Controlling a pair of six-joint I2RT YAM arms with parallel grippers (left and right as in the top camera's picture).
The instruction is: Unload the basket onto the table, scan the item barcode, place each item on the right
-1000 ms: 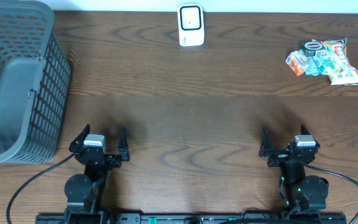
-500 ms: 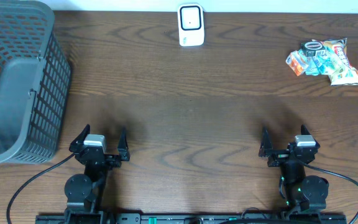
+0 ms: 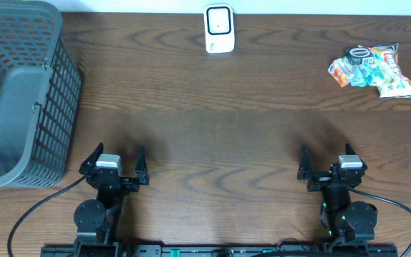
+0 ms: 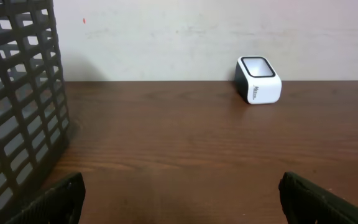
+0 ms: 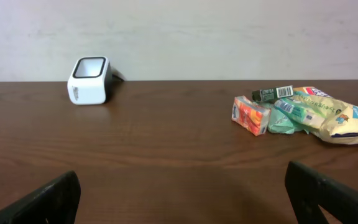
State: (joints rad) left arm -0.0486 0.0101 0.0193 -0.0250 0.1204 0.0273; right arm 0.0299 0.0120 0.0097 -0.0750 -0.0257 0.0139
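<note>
While both arms are sitting low at the bottom of the overhead view, the left gripper (image 3: pixel 117 157) is holding its two fingers wide apart, and it is gripping nothing and touching nothing. The right gripper (image 3: pixel 325 158) is doing the same: its fingers are spreading wide with only bare table (image 3: pixel 212 114) showing between them.

The snack packs (image 3: pixel 373 69) are lying in a little pile at the upper right of the overhead view, well apart from both grippers. The white scanner (image 3: pixel 219 28) is standing at the top middle, near the far edge of the table. A dark basket (image 3: pixel 20 93) is filling the upper left corner.

Nothing is looking different from a second ago. Both grippers are staying in the same spots, just as wide, and the pile, the scanner and the basket are lying where they were.

The left wrist view is showing the basket's side on its left and the scanner right of middle, in front of a pale wall (image 4: pixel 179 37), but it is not showing the snack packs. The right wrist view is showing the scanner at the left and the pile at the right, with a small dark box (image 5: pixel 272 94) carrying a barcode on top of the pile. From overhead that barcode is too small to tell.
</note>
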